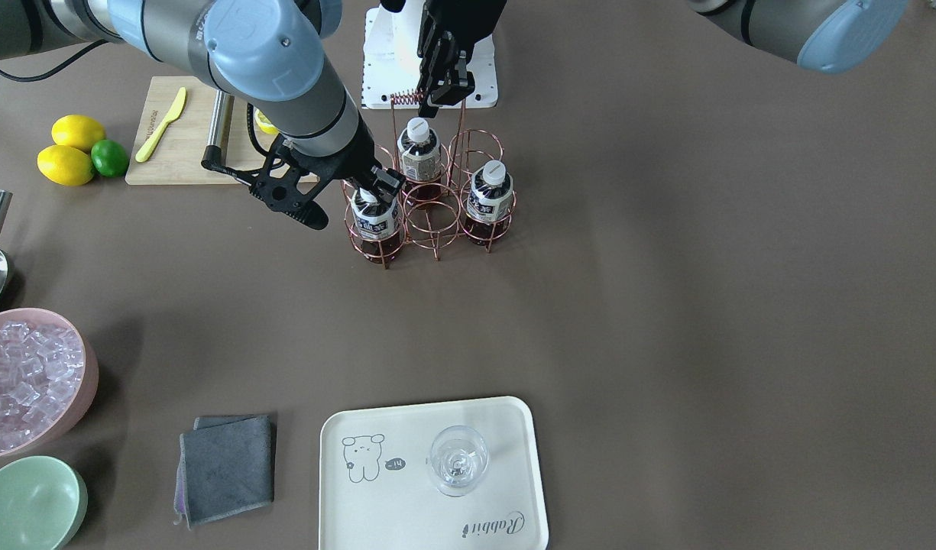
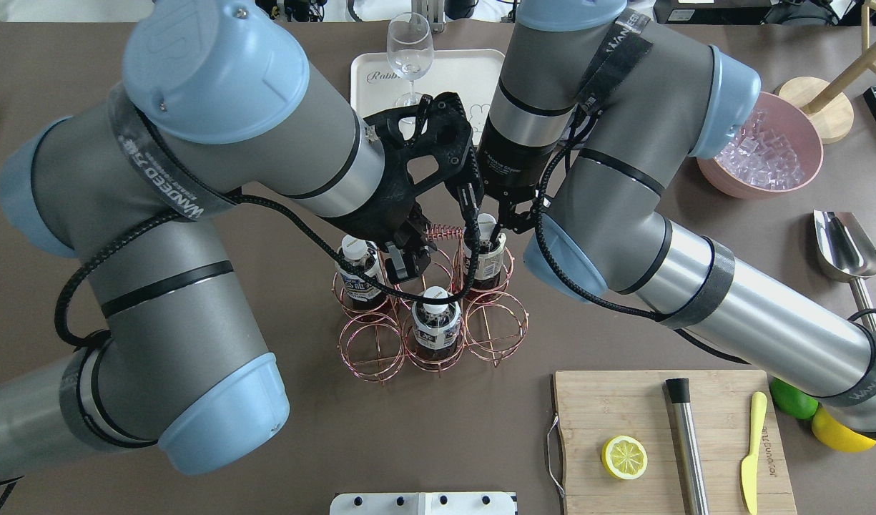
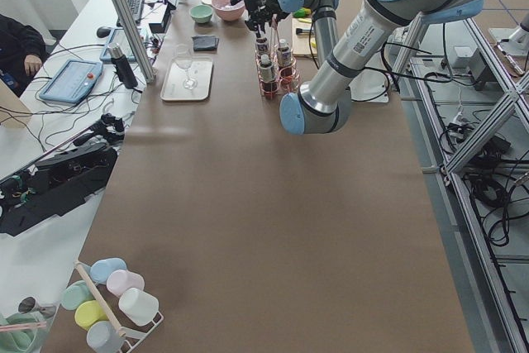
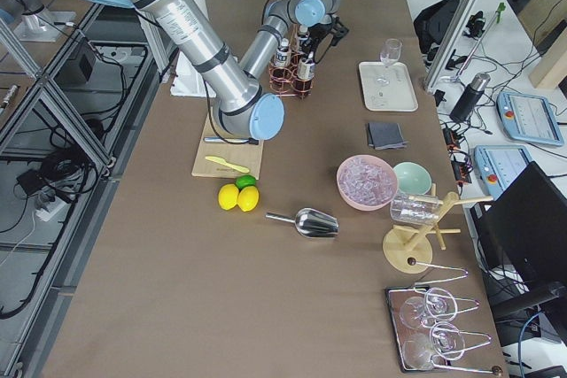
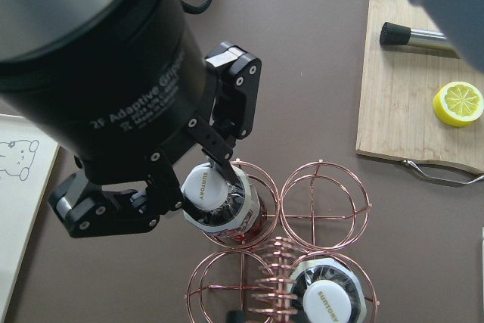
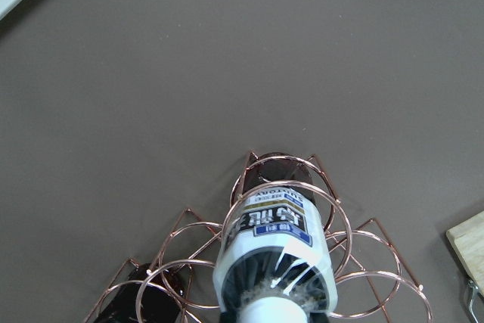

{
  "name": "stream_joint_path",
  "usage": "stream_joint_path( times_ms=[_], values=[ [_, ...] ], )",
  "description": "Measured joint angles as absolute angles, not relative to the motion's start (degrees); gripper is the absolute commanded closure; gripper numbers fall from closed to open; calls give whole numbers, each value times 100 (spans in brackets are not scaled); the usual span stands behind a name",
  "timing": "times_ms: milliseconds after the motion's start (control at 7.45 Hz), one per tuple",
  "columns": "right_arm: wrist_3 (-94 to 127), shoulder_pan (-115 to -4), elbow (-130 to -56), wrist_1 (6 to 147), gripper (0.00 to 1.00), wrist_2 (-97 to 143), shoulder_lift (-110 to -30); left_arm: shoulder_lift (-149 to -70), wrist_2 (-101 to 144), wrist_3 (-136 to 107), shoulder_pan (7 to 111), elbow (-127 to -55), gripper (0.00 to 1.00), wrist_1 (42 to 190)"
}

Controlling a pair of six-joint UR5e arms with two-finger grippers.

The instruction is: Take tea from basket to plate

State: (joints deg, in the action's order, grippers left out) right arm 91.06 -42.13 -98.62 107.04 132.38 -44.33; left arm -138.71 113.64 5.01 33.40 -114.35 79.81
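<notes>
While tea (image 1: 374, 221) sits in basket (image 1: 434, 223), right claw (image 5: 197, 183) pinches its cap (image 5: 206, 188); left claw (image 1: 446, 95) clamps handle (image 1: 406, 97).

From overhead, the near end of the plate (image 2: 459, 71) is hidden behind the left arm (image 2: 280, 150). The right wrist view's bottom edge cuts off the cap of the tea (image 6: 276, 225) — the left wrist view crops the basket (image 5: 325, 163), handle coil included.
</notes>
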Motion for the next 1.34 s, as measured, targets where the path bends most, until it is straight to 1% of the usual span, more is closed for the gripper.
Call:
stream_joint_path(
  times_ms=[269,537,806,940,1074,1208,1343],
  values=[
    [9099,-4267,-9992,10760,100,13202,-4442,-13870,11368,501,3340,-11414,100,7980],
    [8663,-4402,-10439,11397,100,13220,-4365,-13865,11372,505,3344,-11426,100,7980],
    [7726,-4788,-10608,12485,100,13276,-3788,-13867,11373,506,3350,-11447,100,7981],
    [6954,-5032,-10477,12848,100,13280,-3532,-13869,11373,507,3356,-11450,100,7981],
    [6100,-5311,-9991,12973,100,13288,-3237,-13872,11374,509,3367,-11455,100,7980],
    [5317,-5581,-9134,12858,100,13319,-2879,-13872,11383,509,3385,-11474,100,7975],
    [4831,-5826,-7972,12162,100,13469,-2545,-13870,11397,509,3435,-11519,100,7967]
  ],
)
